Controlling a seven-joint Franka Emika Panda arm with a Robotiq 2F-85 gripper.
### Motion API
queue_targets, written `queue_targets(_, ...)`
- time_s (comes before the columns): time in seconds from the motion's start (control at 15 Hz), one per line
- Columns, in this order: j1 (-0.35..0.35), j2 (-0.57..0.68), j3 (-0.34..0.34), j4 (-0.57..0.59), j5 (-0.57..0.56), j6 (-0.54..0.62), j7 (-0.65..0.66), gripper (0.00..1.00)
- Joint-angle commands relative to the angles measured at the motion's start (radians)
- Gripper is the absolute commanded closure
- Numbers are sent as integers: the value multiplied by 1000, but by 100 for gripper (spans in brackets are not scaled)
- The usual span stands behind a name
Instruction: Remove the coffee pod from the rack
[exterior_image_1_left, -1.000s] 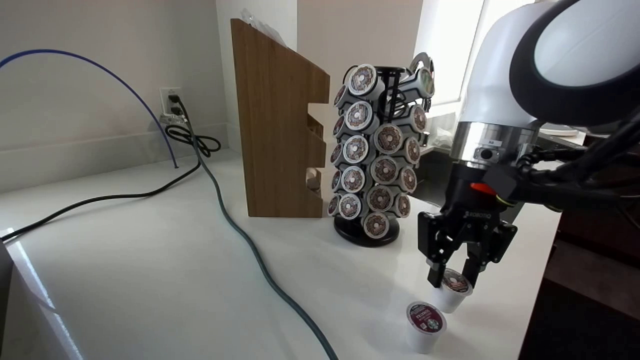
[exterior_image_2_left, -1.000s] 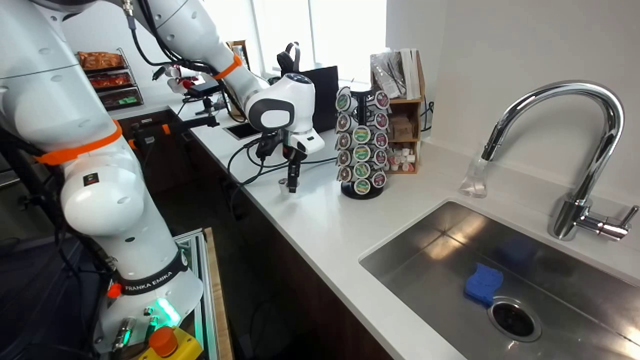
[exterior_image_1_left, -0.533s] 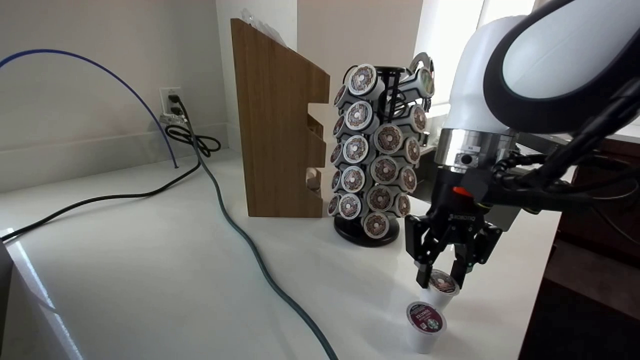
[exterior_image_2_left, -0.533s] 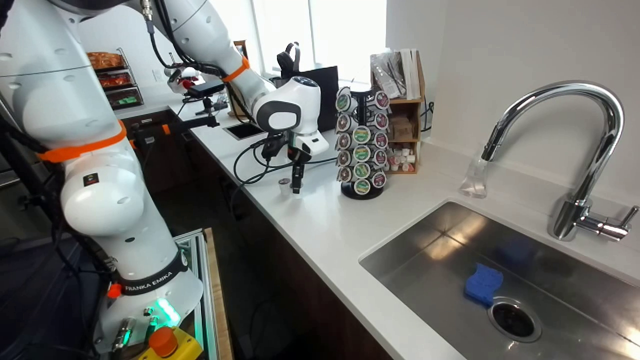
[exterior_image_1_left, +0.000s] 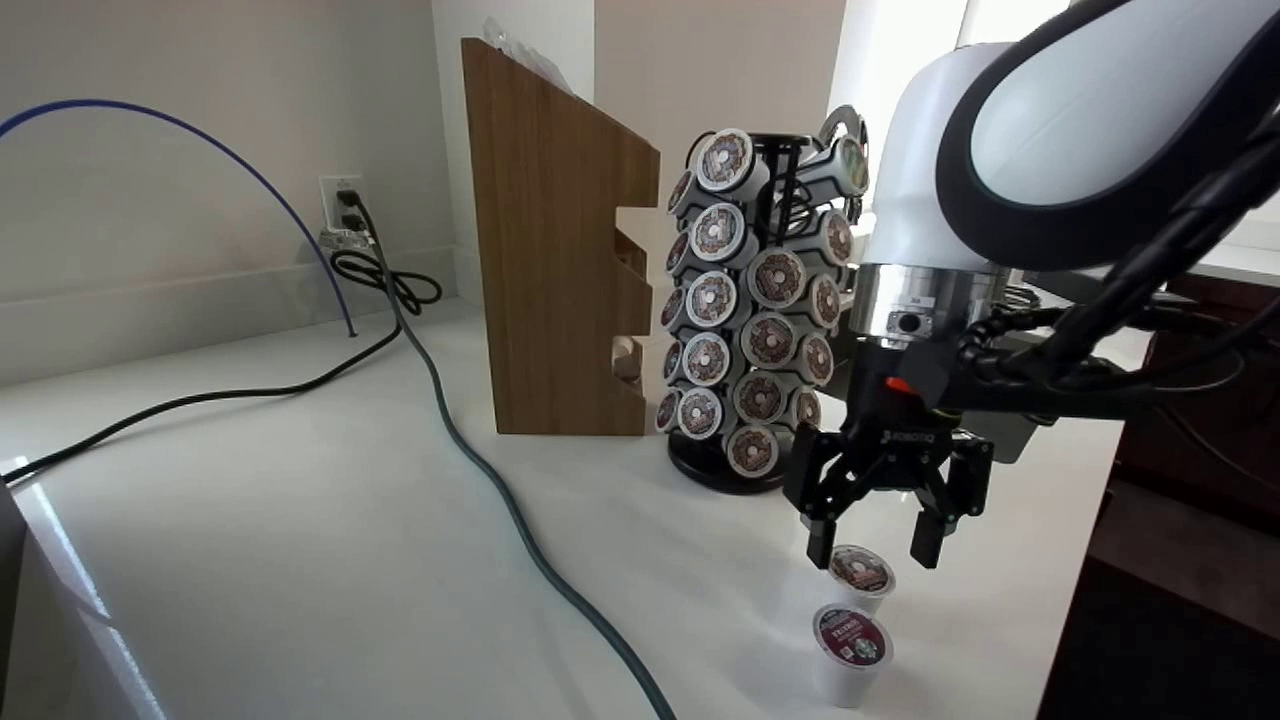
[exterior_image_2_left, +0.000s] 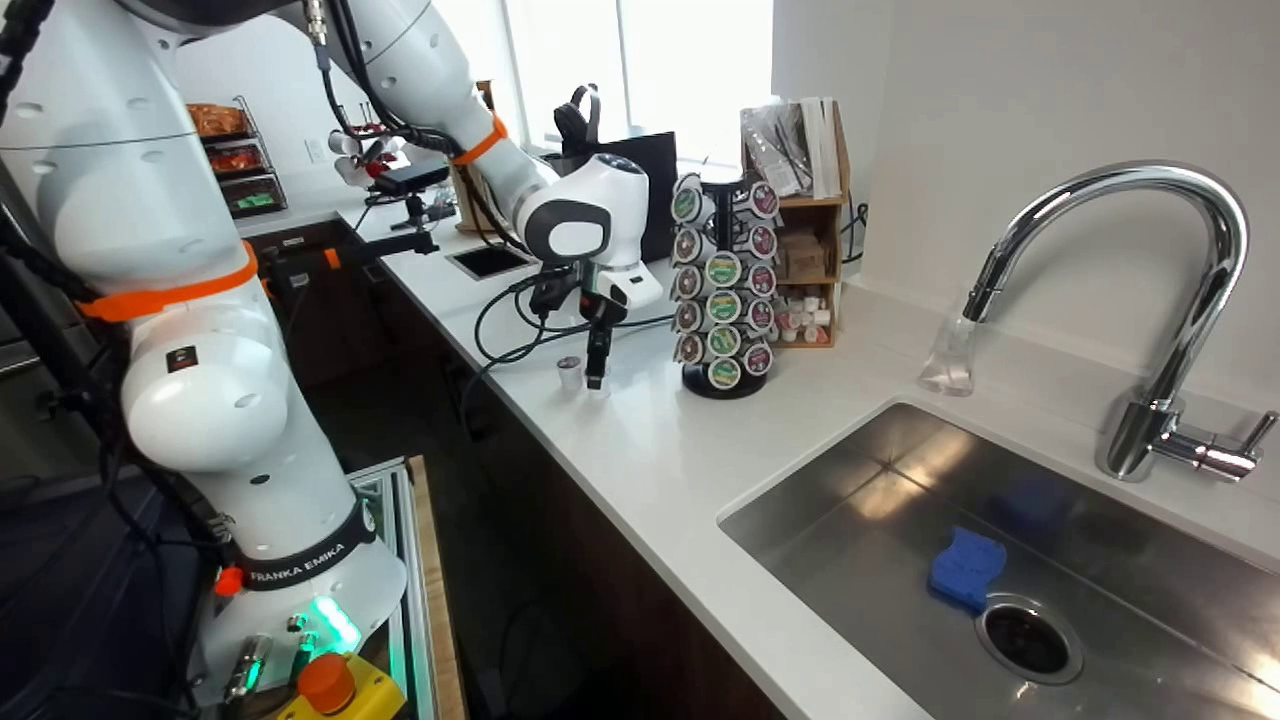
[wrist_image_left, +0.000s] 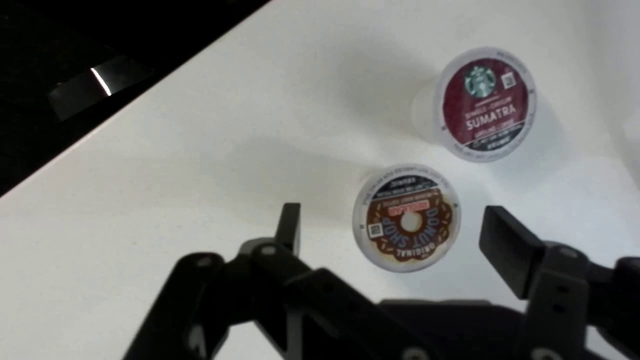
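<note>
A brown-lidded coffee pod (wrist_image_left: 407, 220) with a pale rim stands upright on the counter. My gripper (wrist_image_left: 395, 220) is open around it, with a gap on each side of the pod in the wrist view. Close by is a maroon-lidded coffee pod (wrist_image_left: 485, 105), outside the fingers and also upright. In an exterior view the maroon pod (exterior_image_1_left: 852, 638) partly covers the brown pod (exterior_image_1_left: 862, 570). A finger hides most of the brown one in an exterior view, where the maroon pod (exterior_image_2_left: 569, 373) shows. The rack (exterior_image_1_left: 735, 475), full of pods in columns, is behind the gripper (exterior_image_1_left: 872, 560).
A tan wooden block (exterior_image_1_left: 560, 240) stands beside the rack. A thick grey-green cable (exterior_image_1_left: 530, 530) crosses the counter. The counter's edge drops off near the pods. A steel sink (exterior_image_2_left: 800, 520) with a tall faucet (exterior_image_2_left: 1200, 300) lies farther along.
The gripper carried the brown-lidded pod a short way across the counter, toward the rack's side. Its fingers then spread and let the pod go. The maroon-lidded pod stayed put.
</note>
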Motion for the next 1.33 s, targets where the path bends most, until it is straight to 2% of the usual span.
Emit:
queue_targets(0.0,2,-41,14,18,-20,-70,22,0)
queue_targets(0.2,9,-128,30,11,-32,-144,-26,0)
queue_targets(0.27,13,-180,37,12,-30,-222,-99,0)
queue_targets(0.33,18,-229,45,8,-65,-255,-102,0)
queue_targets(0.87,3,-665,83,93,-351,-738,-221,0)
queue_targets(0.93,1,-724,79,100,-386,-767,-244,0)
queue_targets(1.0,-3,-611,87,112,-323,-710,-201,0)
queue_targets(1.13,-8,-699,85,120,-353,-754,-231,0)
queue_targets(1.27,-9,-735,87,114,-358,-761,-238,0)
